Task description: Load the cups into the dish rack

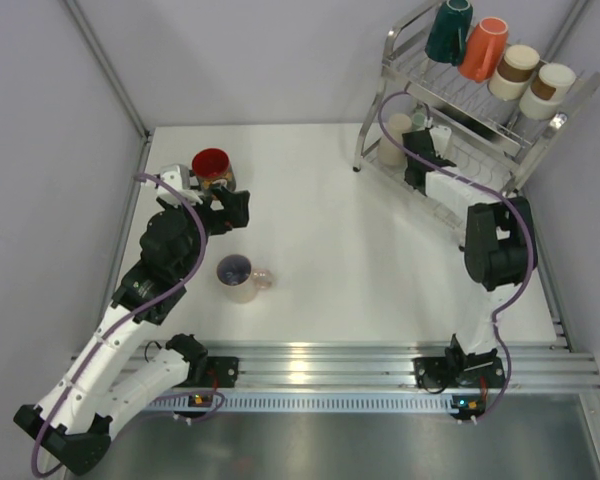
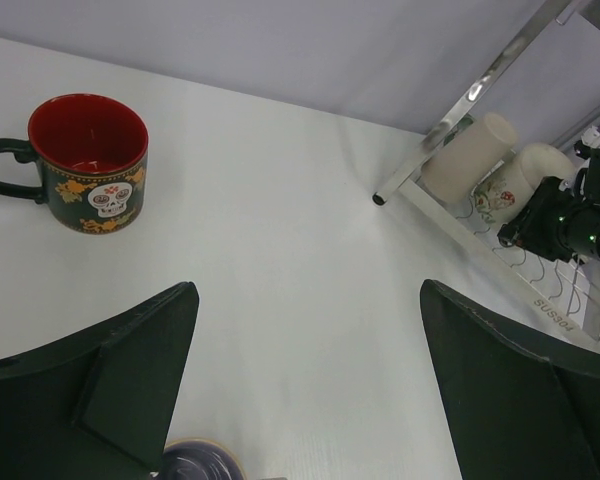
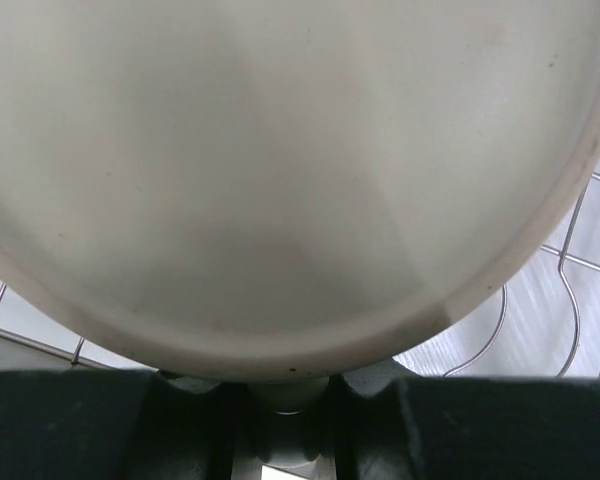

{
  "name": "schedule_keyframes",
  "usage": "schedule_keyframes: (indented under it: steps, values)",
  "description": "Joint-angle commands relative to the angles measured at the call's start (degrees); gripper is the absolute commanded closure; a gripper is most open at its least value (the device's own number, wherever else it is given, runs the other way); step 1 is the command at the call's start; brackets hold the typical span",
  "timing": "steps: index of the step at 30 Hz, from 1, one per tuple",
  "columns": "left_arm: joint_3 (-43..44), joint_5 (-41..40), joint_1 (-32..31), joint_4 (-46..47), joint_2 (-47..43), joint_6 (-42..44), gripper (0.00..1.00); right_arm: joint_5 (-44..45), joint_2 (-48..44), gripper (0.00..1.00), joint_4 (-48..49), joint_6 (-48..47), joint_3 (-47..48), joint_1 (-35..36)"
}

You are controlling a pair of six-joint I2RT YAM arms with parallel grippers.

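Chrome dish rack (image 1: 391, 58): four cups (image 1: 483, 48) on the upper tier, two below. Right claw (image 1: 417, 152) is nearly closed, gripping a cream cup (image 3: 280, 150). Left claw (image 2: 310, 300) gapes wide, empty.

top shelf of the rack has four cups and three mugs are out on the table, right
No, only two mugs are on the table: the red-lined mug and the pale mug, as the top external view shows. The top shelf of the dish rack does hold four cups.
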Motion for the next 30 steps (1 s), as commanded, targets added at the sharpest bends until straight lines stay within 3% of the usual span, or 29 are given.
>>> schedule_keyframes:
  steps: [1, 8, 18, 23, 27, 30]
  values:
    - [1.97, 0.02, 0.16, 0.42, -0.45, 1.02, 0.02, 1.93, -0.64, 1.0, 10.37, -5.48, 5.81, -0.75]
    - [2.67, -0.24, 0.16, -0.1, -0.8, 1.2, 0.02, -0.52, 1.11, 1.0, 12.74, -12.69, 7.57, -2.42]
    - [2.41, 0.46, 0.16, -0.28, -1.33, 1.02, 0.02, -5.88, 5.25, 1.0, 8.26, -12.43, 14.95, -5.67]
    - [2.41, 0.55, 0.16, -0.19, -1.33, 0.84, 0.02, -5.19, 5.42, 0.94, 7.47, -12.87, 16.01, -6.11]
    - [2.32, 0.64, 0.16, -0.19, -1.15, 0.67, 0.02, -4.31, 5.34, 0.8, 7.55, -12.96, 15.57, -6.29]
    - [2.23, 0.72, 0.16, -0.19, -1.07, 0.67, 0.02, -4.31, 4.81, 0.81, 6.68, -12.52, 15.22, -6.82]
